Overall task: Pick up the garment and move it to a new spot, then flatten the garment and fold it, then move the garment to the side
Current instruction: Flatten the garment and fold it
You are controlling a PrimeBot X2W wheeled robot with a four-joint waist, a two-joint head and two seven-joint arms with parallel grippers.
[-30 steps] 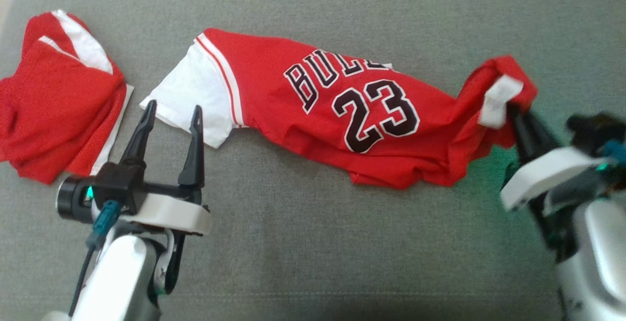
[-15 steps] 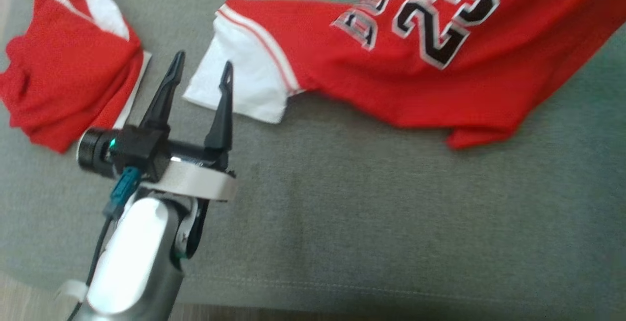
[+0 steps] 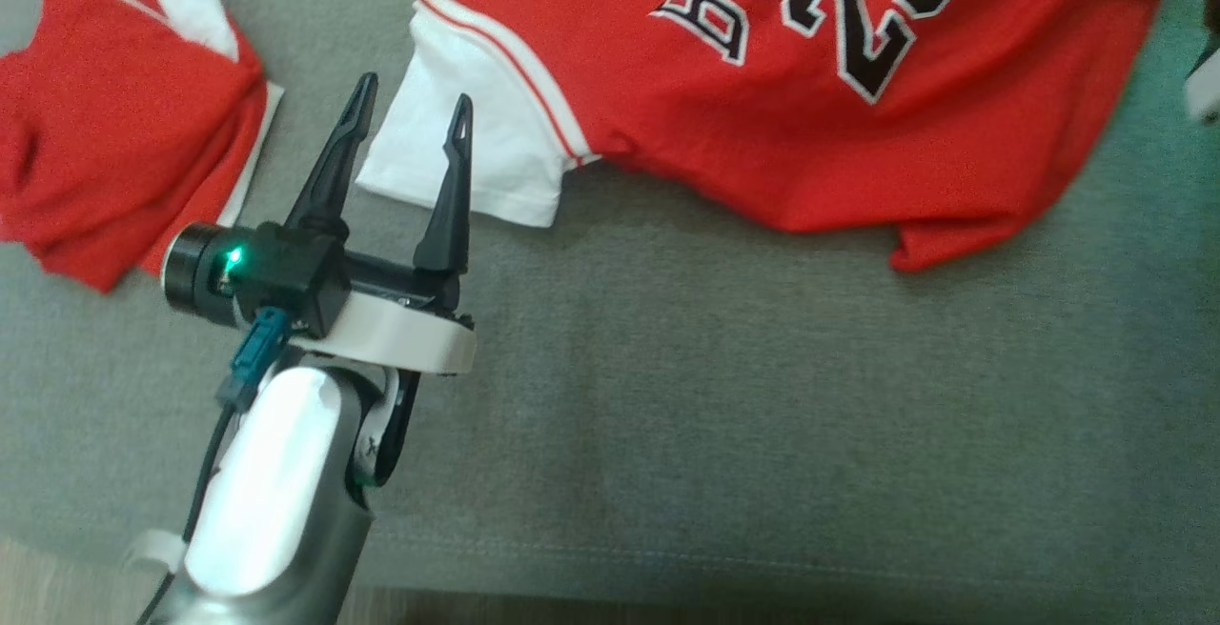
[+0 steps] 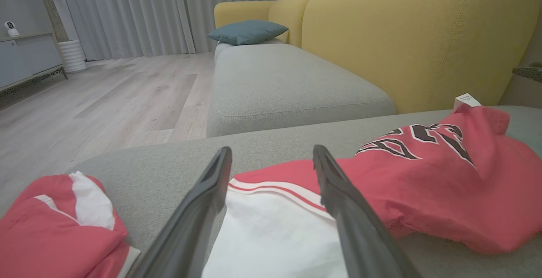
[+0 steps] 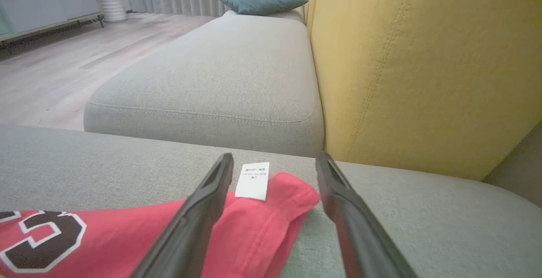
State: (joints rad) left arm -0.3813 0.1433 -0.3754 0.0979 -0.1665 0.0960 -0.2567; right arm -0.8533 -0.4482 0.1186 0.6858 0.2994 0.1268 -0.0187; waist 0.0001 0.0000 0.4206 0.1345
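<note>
A red basketball jersey with a white sleeve and a black "23" (image 3: 762, 110) is lying stretched and rumpled across a grey fabric sofa seat (image 3: 715, 415), its white sleeve pointing toward the robot's left and its far end bunching at the right of the head view. The left hand (image 3: 416, 91) is hanging over the sleeve with its two dark fingers spread wide and gripping nothing; in the left wrist view the sleeve's white cloth is showing between those fingers (image 4: 272, 151), though whether they are touching it cannot be told. The right hand (image 5: 275, 156) is likewise standing wide open and empty at the jersey's other end, where a small white printed label (image 5: 253, 180) is sticking up from the red hem between its fingers. A second red-and-white garment, loosely folded (image 3: 124, 130), is resting on the seat just beside the left hand, apart from the jersey. A mustard-yellow sofa backrest (image 5: 423, 57) is rising behind, with a teal cushion (image 4: 247, 31) lying farther along.
</note>
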